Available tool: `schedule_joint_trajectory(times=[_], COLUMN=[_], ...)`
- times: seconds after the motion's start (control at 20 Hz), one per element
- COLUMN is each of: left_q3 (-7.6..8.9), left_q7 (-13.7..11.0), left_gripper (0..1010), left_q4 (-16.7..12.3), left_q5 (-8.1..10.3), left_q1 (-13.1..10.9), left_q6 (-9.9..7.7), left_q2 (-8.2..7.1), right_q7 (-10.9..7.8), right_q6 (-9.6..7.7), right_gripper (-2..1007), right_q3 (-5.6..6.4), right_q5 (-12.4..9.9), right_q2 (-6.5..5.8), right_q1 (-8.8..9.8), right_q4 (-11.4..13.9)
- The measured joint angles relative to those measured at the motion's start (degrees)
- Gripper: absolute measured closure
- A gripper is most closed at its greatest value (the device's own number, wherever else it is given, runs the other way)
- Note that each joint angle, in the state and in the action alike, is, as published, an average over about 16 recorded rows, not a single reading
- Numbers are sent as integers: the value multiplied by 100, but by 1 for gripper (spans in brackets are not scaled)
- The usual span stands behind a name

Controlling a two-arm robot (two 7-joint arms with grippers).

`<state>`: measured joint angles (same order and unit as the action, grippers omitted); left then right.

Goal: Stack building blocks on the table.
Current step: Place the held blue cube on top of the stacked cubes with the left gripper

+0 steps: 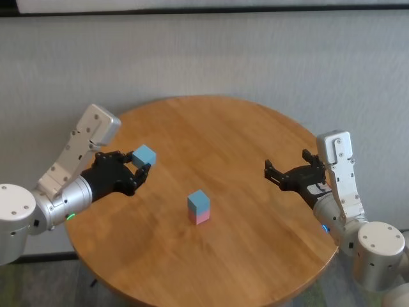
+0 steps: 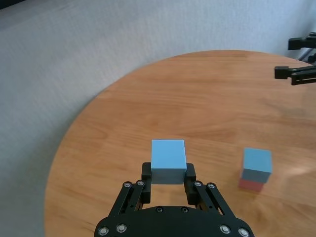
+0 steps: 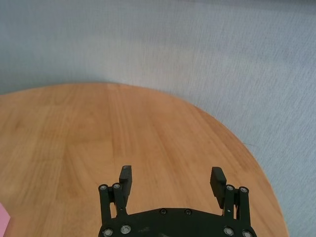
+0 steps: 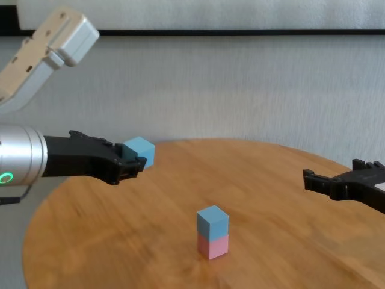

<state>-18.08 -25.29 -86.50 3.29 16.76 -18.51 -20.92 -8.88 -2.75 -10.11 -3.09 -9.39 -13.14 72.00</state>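
Note:
A light blue block [image 1: 144, 155] [image 2: 168, 161] [image 4: 140, 151] is held above the left part of the round wooden table [image 1: 255, 134], with my left gripper [image 1: 142, 165] [image 2: 168, 175] [image 4: 133, 159] shut on it. Near the table's middle a second light blue block [image 1: 199, 201] [image 4: 212, 220] [image 2: 257, 160] rests squarely on a pale pink block [image 1: 200, 217] [image 4: 213, 245] [image 2: 252, 184]. The held block is up and to the left of this stack. My right gripper [image 1: 273, 173] [image 3: 171, 178] [image 4: 313, 179] hovers open over the table's right side, nothing between its fingers.
A pale grey wall stands behind the table. The table's edge [image 4: 36, 217] curves close under my left arm, and its right edge [image 1: 332, 252] runs below my right arm. Bare wood lies around the stack.

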Motion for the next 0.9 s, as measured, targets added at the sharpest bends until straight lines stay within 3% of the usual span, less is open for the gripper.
schedule_joint_trajectory(times=[0.4, 0.9], left_q3=[-276, -626], left_q7=[-327, -631], left_gripper=[610, 610], left_q4=[-207, -181], left_q5=[182, 420], left_q1=[76, 260], left_q6=[-150, -176], left_q2=[-96, -32], right_q7=[0, 0], right_q6=[0, 0], right_gripper=[0, 0], right_q3=[0, 0], right_q5=[0, 0], right_q2=[0, 0], right_q1=[0, 0], right_q4=[0, 0])
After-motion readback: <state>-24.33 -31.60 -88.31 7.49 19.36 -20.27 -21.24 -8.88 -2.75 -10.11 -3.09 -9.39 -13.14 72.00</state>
